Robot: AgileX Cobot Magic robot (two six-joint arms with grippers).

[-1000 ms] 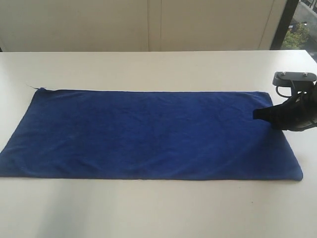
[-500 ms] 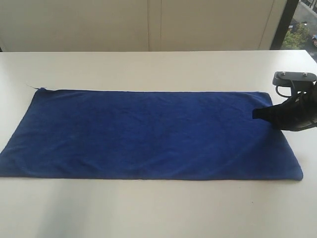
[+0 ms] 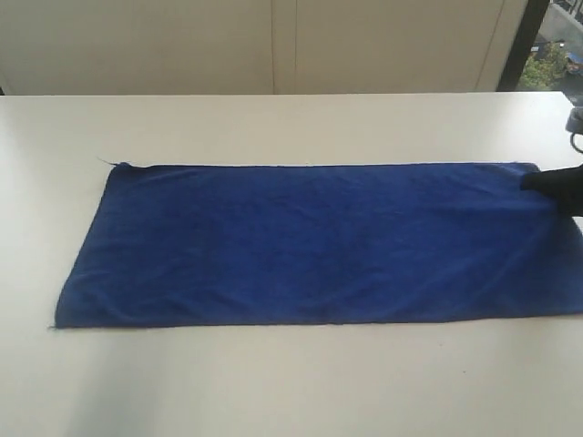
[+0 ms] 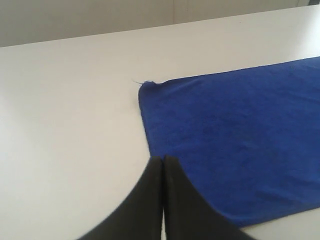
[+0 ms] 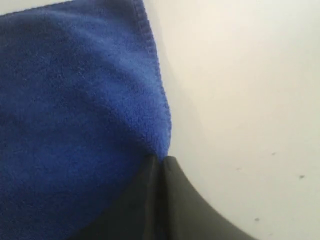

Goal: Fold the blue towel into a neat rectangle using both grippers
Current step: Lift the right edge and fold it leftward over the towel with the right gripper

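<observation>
The blue towel [image 3: 310, 241] lies flat and spread lengthwise on the white table [image 3: 273, 118], its right end running out of the exterior view. My right gripper [image 3: 528, 180] is at the towel's right short edge. In the right wrist view its fingers [image 5: 162, 159] are shut on the hemmed edge of the towel [image 5: 75, 100]. The left gripper [image 4: 163, 159] shows only in the left wrist view, shut with nothing between its fingers. It hovers high above the table, away from the towel.
A loose thread [image 3: 105, 160] sticks out from the towel's far left corner. Pale wall panels [image 3: 273, 45] stand behind the table's far edge, and a window [image 3: 556, 45] is at the upper right. Bare tabletop surrounds the towel in front and on the left.
The right gripper has moved right, almost out of the exterior view, and the whole towel has slid to the right with it. Its left edge now lies well in from the frame's border.
</observation>
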